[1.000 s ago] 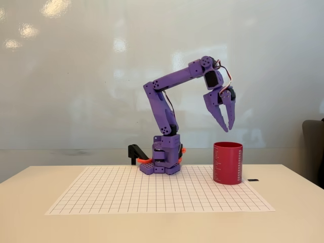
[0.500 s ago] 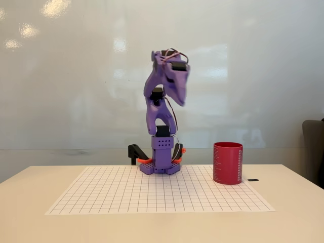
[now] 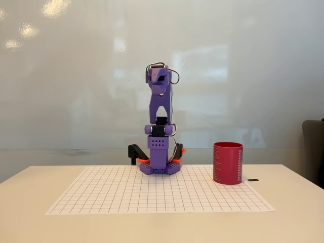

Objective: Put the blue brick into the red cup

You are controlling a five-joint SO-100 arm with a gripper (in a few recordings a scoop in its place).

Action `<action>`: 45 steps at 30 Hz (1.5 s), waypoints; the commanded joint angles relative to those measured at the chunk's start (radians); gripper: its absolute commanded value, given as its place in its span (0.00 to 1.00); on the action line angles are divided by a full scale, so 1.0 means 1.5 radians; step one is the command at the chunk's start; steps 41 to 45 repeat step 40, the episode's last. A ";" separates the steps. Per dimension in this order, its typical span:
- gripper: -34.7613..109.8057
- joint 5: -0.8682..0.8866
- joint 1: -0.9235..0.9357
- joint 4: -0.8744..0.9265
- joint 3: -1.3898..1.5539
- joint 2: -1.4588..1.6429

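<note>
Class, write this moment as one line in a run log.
arm: folded upright over its base | gripper: raised, state unclear | red cup: upright on grid mat, right of base | blue brick: unseen

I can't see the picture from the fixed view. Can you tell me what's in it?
A purple robot arm stands folded upright at the back of a white grid mat on a pale table. A dark red cup with white print stands upright on the mat to the arm's right, apart from it. The arm's fingers are tucked in, and whether they are open or closed is unclear.

the scene is evenly and brightly lit, with ceiling-light glare mirrored on the glossy wall (image 3: 55, 7).
</note>
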 commanded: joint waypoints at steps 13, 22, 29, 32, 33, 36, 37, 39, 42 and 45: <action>0.24 -0.027 -0.013 -0.095 0.559 0.001; 0.24 -0.035 -0.014 -0.101 0.604 0.001; 0.24 -0.040 -0.019 -0.101 0.604 0.001; 0.24 -0.040 -0.019 -0.101 0.604 0.001; 0.24 -0.040 -0.019 -0.101 0.604 0.001; 0.24 -0.040 -0.019 -0.101 0.604 0.001; 0.24 -0.040 -0.019 -0.101 0.604 0.001; 0.24 -0.040 -0.019 -0.101 0.604 0.001; 0.24 -0.040 -0.019 -0.101 0.604 0.001; 0.24 -0.040 -0.019 -0.101 0.604 0.001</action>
